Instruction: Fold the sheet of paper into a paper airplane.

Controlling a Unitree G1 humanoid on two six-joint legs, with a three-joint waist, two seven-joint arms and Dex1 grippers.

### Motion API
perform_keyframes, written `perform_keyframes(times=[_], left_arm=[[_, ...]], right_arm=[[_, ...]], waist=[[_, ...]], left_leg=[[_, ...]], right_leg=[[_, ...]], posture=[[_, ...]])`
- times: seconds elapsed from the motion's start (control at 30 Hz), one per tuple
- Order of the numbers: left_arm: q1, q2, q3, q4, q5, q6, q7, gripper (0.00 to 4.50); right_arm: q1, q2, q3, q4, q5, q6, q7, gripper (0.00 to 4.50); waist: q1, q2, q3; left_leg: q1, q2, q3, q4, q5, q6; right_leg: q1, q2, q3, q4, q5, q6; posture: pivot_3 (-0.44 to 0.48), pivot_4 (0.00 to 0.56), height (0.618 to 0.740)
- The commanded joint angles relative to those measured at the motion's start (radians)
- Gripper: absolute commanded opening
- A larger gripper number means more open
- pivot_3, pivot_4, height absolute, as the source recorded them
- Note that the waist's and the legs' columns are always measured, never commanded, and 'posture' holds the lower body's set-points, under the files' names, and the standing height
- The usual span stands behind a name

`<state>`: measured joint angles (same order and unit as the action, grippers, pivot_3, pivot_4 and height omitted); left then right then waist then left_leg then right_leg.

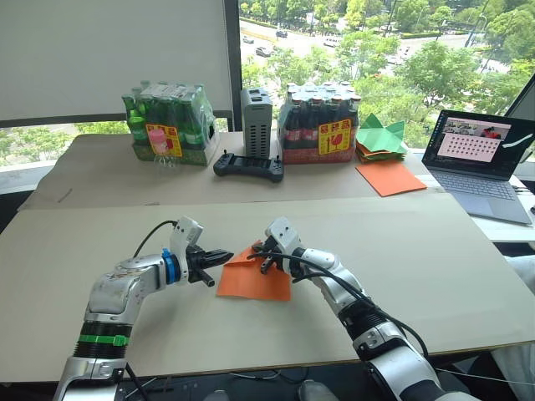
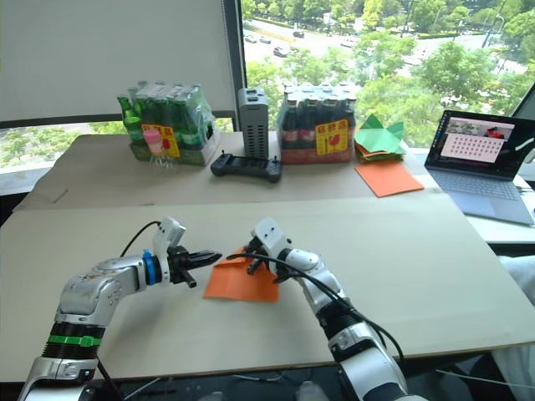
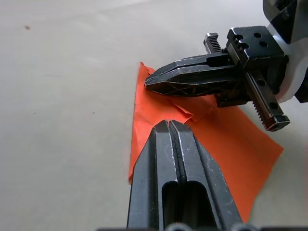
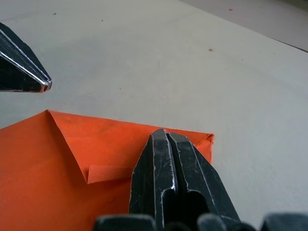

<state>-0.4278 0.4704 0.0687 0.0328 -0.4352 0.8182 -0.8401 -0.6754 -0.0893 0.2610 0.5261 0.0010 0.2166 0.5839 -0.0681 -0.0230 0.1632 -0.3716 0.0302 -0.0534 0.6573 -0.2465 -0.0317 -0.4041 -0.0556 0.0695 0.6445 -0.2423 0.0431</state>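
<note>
From the head views we see one sheet of paper [image 1: 255,280], bright orange and partly folded, flat on the table [image 1: 435,251] between two grippers; from the left wrist, the left gripper [image 3: 168,125] pressed together at its edge; from the right wrist, the right gripper [image 4: 166,134] likewise closed over it.

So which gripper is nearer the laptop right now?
Right. The right gripper sits on the orange sheet of paper at mid-table, on the laptop's side. The left gripper is at the sheet's opposite edge, farther away.

Bottle packs [image 1: 171,125] (two), laptop [image 1: 481,163]
</note>
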Motion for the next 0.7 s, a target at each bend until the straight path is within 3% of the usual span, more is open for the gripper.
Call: perform_keyframes(times=[0.03,0.33,0.7], left_arm=[[-0.033,-0.024,0.024,0.027,-0.021,0.017,0.049,0.02],[-0.049,-0.081,0.028,0.101,-0.028,0.037,0.127,0.02],[0.022,-0.058,-0.022,0.090,0.007,0.030,0.129,0.02]], right_arm=[[0.022,-0.011,-0.002,0.047,-0.030,0.025,-0.028,0.00],[0.030,-0.013,-0.004,0.031,-0.027,0.031,-0.035,0.00],[0.032,-0.008,0.000,0.002,-0.021,0.036,-0.034,0.00]], waist=[[-0.001,0.000,0.000],[0.000,0.000,0.000],[0.001,0.000,0.000]], left_leg=[[0.000,0.000,0.000,0.000,0.000,0.000],[0.000,0.000,0.000,0.000,0.000,0.000],[0.000,0.000,0.000,0.000,0.000,0.000]], right_leg=[[0.000,0.000,0.000,0.000,0.000,0.000],[0.000,0.000,0.000,0.000,0.000,0.000],[0.000,0.000,0.000,-0.001,0.000,0.000]], posture=[[0.000,0.150,0.740],[0.000,0.150,0.740],[0.000,0.150,0.740]])
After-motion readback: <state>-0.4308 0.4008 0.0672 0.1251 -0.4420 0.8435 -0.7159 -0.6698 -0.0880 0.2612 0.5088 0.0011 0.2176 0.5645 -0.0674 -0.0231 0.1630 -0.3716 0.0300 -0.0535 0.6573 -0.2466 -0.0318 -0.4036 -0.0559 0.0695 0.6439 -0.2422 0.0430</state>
